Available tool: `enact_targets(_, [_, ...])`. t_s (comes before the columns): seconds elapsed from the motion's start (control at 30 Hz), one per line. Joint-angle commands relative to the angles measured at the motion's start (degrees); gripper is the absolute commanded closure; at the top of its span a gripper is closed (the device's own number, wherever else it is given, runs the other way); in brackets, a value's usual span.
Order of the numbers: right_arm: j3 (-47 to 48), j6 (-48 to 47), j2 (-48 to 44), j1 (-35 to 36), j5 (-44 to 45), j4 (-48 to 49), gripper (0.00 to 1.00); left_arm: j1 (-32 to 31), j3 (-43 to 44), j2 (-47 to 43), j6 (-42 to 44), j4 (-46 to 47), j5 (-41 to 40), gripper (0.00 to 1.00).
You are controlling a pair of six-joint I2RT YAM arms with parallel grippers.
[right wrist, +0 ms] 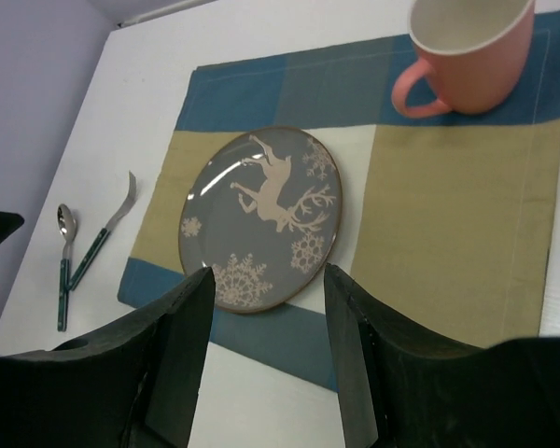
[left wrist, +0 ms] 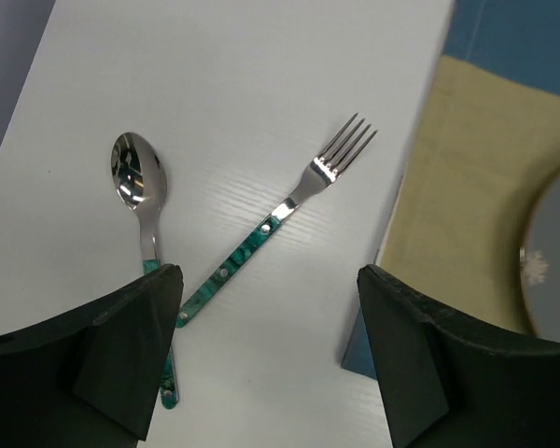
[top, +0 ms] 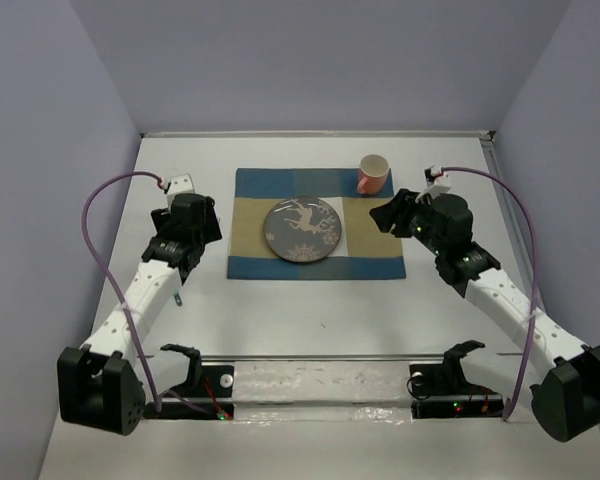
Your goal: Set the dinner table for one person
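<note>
The dinner table (top: 310,320) offers open passage across the bare surface on the near side of the placemat (top: 248,228), whereas the plate (top: 302,229) at its centre, the mug (top: 372,174) on its far right corner, and the fork (left wrist: 271,224) and spoon (left wrist: 138,182) lying just left of it obstruct low approaches.

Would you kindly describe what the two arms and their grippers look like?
The left arm and right arm share white links, black joints and black bases. A purple cable loops beside each. The left gripper and right gripper have thick, matte black fingers.
</note>
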Motion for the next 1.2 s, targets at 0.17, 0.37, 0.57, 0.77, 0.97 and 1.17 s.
enact_targets(0.17, [-4.6, 0.2, -7.8, 0.2, -0.9, 5.4, 0.44, 4.4, 6.1, 19.1, 3.2, -1.5, 4.5, 0.25])
enact_targets(0.37, [-5.1, -0.8, -9.6, 0.2, -0.5, 4.6, 0.44, 7.4, 8.6, 26.3, 4.1, -2.3, 6.6, 0.36])
enact_targets(0.57, [-4.9, -1.0, -9.7, 0.2, -0.4, 4.5, 0.44, 10.2, 9.4, 29.2, 4.6, -2.9, 9.0, 0.39])
enact_targets(0.77, [-4.7, -0.9, -9.8, 0.2, -1.1, 4.5, 0.44, 11.2, 11.2, 34.6, 4.8, -4.1, 10.5, 0.44])
enact_targets(0.97, [-4.5, -0.8, -10.0, 0.2, -1.1, 4.4, 0.45, 11.4, 12.1, 38.4, 5.2, -4.1, 12.3, 0.49])
enact_targets(1.17, [-4.7, -0.8, -9.5, 0.2, -0.9, 4.5, 0.45, 11.5, 12.2, 39.0, 4.9, -3.8, 11.5, 0.96])
